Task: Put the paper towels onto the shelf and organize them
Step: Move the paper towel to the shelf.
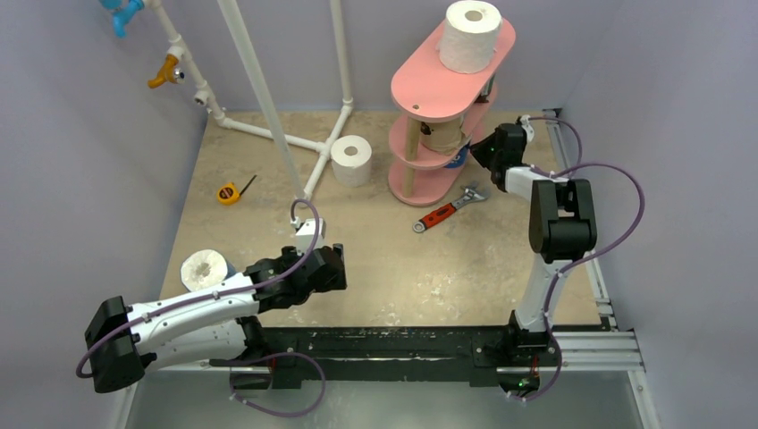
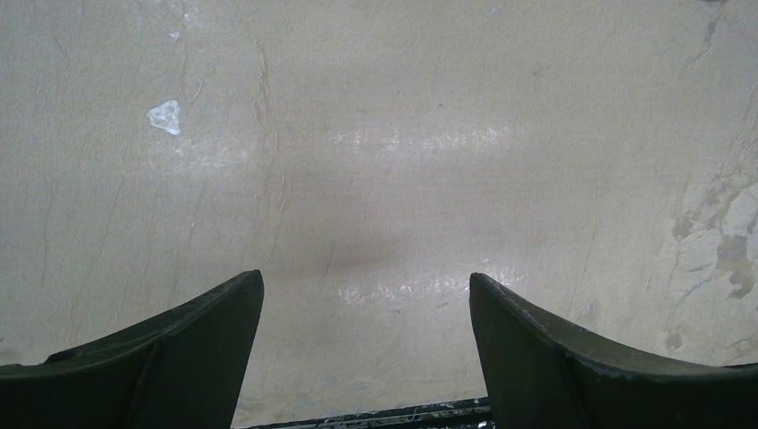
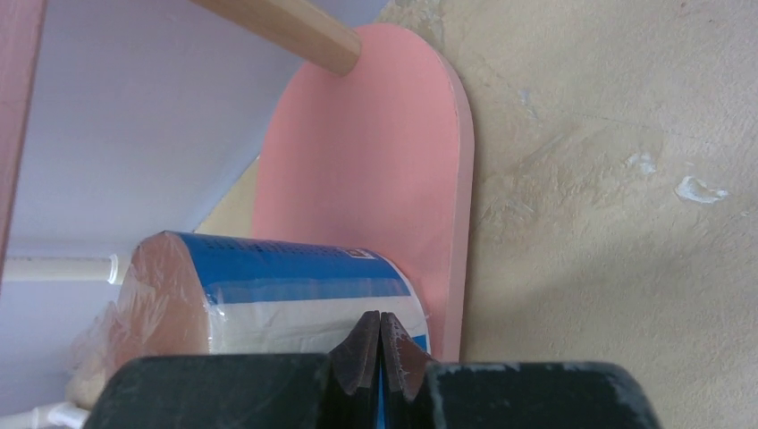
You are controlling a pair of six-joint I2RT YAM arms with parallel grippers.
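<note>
The pink shelf [image 1: 427,96] stands at the back of the table. One white paper towel roll [image 1: 470,36] is upright on its top board, and a tan roll [image 1: 442,136] sits on the middle board. A blue-wrapped roll [image 3: 268,286] stands upright on a lower pink board [image 3: 375,161]. My right gripper [image 3: 380,323] is shut with nothing between its tips, which rest against this roll's wrap. Two more white rolls are on the table: one [image 1: 352,159] left of the shelf, one [image 1: 204,268] beside my left arm. My left gripper [image 2: 366,288] is open over bare tabletop.
A red-handled wrench [image 1: 447,211] lies just in front of the shelf. A yellow tape measure [image 1: 230,193] lies at the left. A white pipe frame [image 1: 268,98] rises at the back left. A wooden post [image 3: 286,27] crosses above the board. Walls enclose the table.
</note>
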